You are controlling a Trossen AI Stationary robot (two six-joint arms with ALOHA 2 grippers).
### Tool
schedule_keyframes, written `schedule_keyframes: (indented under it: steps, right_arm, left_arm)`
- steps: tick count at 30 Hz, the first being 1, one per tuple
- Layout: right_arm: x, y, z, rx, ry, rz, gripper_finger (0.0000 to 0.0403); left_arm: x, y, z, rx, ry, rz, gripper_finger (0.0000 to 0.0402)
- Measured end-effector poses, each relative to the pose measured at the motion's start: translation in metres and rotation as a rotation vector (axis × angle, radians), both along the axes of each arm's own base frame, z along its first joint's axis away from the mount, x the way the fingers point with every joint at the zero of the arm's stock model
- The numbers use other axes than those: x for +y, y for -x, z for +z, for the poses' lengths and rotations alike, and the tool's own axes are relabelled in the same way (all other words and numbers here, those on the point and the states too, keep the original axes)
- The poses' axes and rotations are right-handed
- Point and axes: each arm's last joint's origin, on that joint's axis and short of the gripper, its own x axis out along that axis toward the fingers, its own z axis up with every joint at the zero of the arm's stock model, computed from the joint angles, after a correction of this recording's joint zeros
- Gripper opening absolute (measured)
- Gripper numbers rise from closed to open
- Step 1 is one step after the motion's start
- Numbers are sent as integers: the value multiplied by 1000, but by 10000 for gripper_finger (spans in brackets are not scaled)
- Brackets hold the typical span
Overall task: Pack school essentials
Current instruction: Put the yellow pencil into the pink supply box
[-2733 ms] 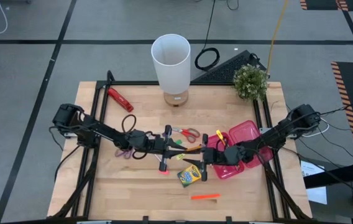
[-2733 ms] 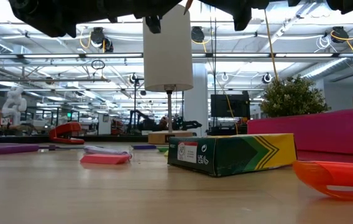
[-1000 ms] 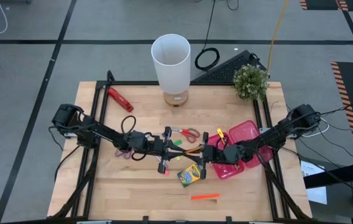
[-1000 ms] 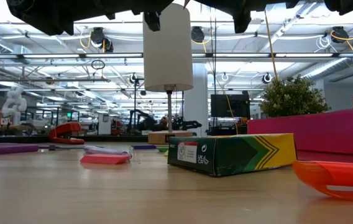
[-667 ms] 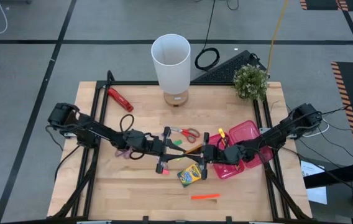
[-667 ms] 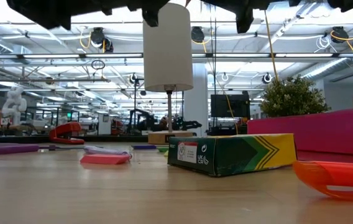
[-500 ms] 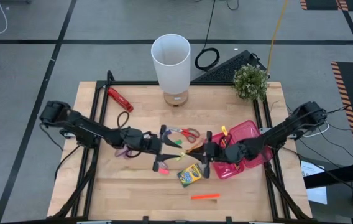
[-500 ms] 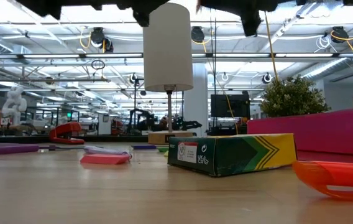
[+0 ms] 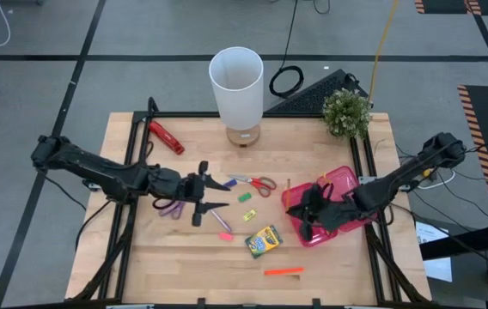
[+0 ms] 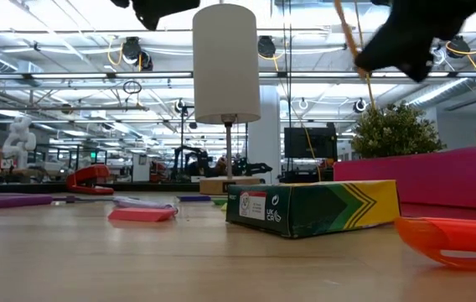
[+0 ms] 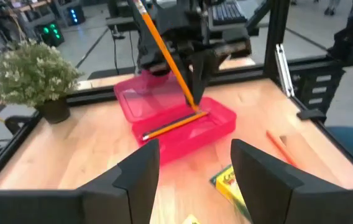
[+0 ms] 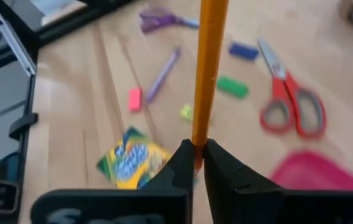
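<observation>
Right pincer [image 12: 194,163] grips orange pencil [image 12: 209,68] above pink case [image 9: 337,184]; left pincer [image 9: 203,194] empty.

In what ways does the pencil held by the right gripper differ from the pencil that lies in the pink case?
The held pencil stands steeply tilted, while the lying pencil rests flat. The held pencil is pinched by the right gripper above the pink case; the lying pencil is inside the case, with no gripper on it. Both are thin and orange.
</observation>
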Motion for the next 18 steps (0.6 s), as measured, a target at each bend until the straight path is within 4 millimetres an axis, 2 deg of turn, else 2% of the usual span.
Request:
schedule_keyframes:
  steps: [11,18]
  right_arm:
    - [3,43,-12,231,-134,-184,11]
    - [0,55,-42,370,-301,-249,12]
  left_arm:
    - [1,0,-5,41,-27,24,202]
    - [1,0,-4,35,-25,25,202]
